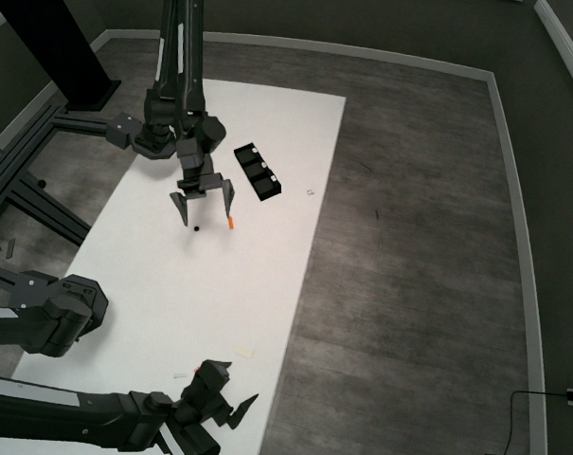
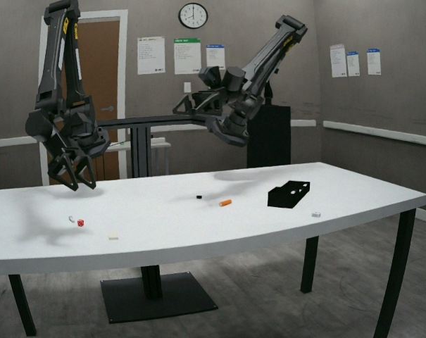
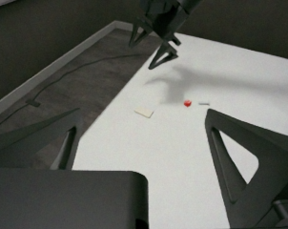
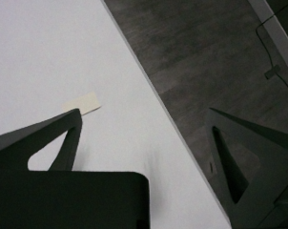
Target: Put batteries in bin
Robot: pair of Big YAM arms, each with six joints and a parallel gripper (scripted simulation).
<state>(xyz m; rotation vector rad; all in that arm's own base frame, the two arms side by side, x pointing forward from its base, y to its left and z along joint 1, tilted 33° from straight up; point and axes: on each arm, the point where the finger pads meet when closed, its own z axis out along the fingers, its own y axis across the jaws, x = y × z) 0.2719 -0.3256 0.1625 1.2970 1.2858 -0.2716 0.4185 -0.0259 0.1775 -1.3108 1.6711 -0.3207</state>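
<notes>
An orange cylindrical battery (image 1: 230, 223) lies on the white table; it also shows in the exterior view (image 2: 225, 202). A small black round cell (image 1: 195, 227) (image 2: 198, 196) lies just beside it. A black three-compartment bin strip (image 1: 258, 171) (image 2: 289, 193) stands flat near the far table end; its letter marks are too small to read. My left gripper (image 1: 206, 215) (image 2: 176, 107) is open and empty, high above the two cells. My right gripper (image 1: 243, 379) is open and empty above the other table end (image 2: 83, 185).
A red die (image 1: 197, 368) and a small white piece (image 1: 180, 375) lie near the right gripper, with a cream card (image 1: 244, 350) (image 4: 82, 104) beside them. Another small white item (image 1: 310, 191) lies by the table edge past the bins.
</notes>
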